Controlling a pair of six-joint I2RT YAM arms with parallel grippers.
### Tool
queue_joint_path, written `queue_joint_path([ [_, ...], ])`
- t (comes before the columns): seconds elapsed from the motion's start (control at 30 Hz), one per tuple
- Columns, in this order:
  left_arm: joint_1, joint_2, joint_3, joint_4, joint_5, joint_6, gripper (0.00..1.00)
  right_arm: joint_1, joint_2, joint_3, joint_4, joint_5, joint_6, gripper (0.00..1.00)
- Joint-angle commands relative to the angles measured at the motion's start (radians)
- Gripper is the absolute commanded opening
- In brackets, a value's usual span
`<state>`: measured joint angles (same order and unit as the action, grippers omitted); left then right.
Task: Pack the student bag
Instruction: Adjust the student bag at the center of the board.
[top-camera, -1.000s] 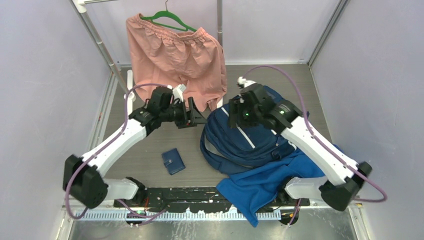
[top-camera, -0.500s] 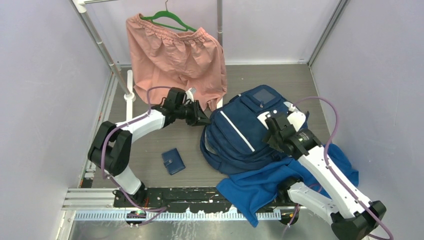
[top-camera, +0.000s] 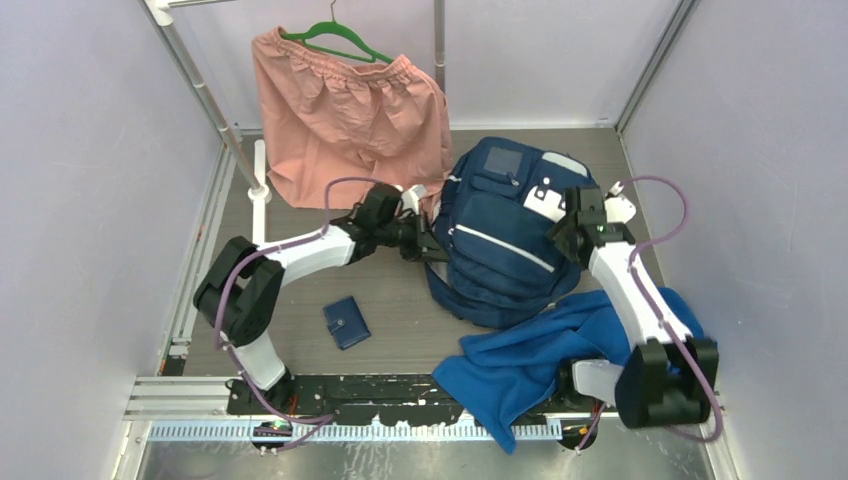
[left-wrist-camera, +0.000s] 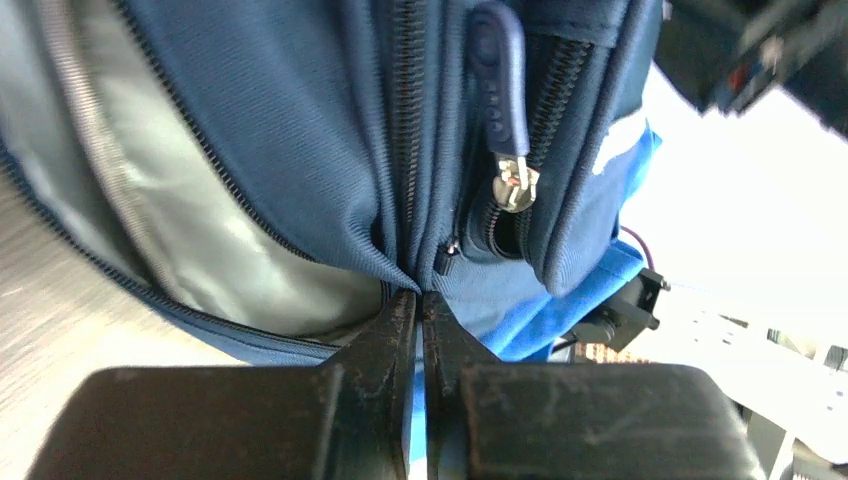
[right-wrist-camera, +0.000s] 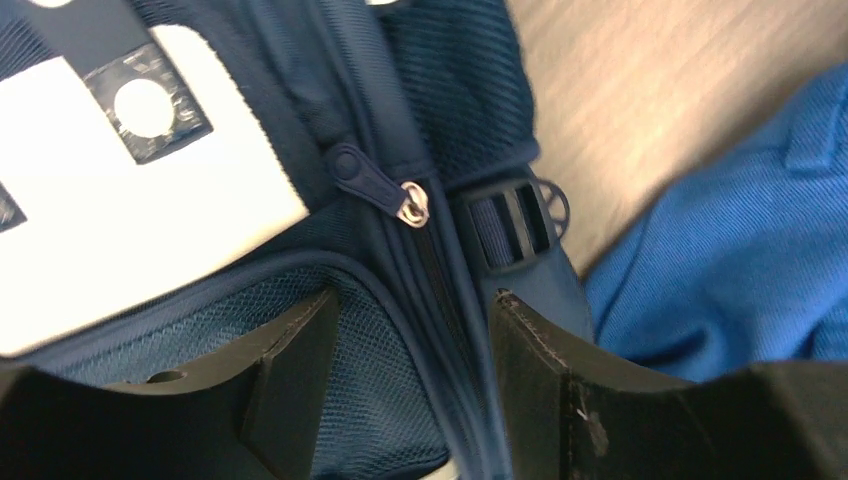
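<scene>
You are early in the packing: nothing that the pictures show has gone into the student bag (top-camera: 500, 230), which lies on its back toward the far right of the table (top-camera: 300, 290), its front pocket facing up. The loose items are all outside it. The small navy wallet (top-camera: 346, 323) sits on its own near the left arm's base, well apart from the bag. The blue cloth (top-camera: 540, 355) is heaped against the bag's near edge, touching it. The pink shorts (top-camera: 350, 110) hang on the green hanger (top-camera: 335, 40) at the back. Your left gripper (top-camera: 428, 243) is at the bag's left edge with its jaws pressed together, and the left wrist view shows the tips pinching a fold of navy fabric right beside a zipper track, just below a dangling zipper pull (left-wrist-camera: 497, 75). Grey lining (left-wrist-camera: 230, 250) shows next to that track, which suggests a compartment gapes there, though you cannot tell how far. Your right gripper (right-wrist-camera: 412, 300) stands moderately wide and holds nothing. It straddles a zipper seam on the bag's right side, with another pull just ahead of the fingers. So the work in hand looks like bracing and opening the bag. What is left is the whole of the loading, and likely zipping up afterwards.
</scene>
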<state>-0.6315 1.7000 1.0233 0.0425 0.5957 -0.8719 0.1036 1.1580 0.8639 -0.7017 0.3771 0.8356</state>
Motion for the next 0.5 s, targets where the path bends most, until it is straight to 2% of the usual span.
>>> queue_joint_path([
  [0.0,-0.132,0.048,0.122,-0.079,0.07,0.019,0.07,-0.121,0.169,0.095,0.153,-0.148,-0.137,0.62],
  [0.1,-0.164,0.008,0.146,-0.145,0.065,0.046,0.13,-0.142,0.173,0.179,0.122,-0.201,-0.172,0.63],
  [0.23,-0.152,-0.092,0.121,-0.247,-0.019,0.103,0.26,-0.142,0.036,0.167,0.113,-0.213,-0.189,0.64],
  [0.33,-0.108,-0.14,0.119,-0.34,-0.064,0.154,0.29,-0.142,-0.077,0.15,0.07,-0.246,-0.209,0.65],
  [0.47,0.009,-0.169,0.101,-0.357,-0.036,0.168,0.3,-0.119,-0.163,0.14,0.027,-0.421,-0.233,0.65],
])
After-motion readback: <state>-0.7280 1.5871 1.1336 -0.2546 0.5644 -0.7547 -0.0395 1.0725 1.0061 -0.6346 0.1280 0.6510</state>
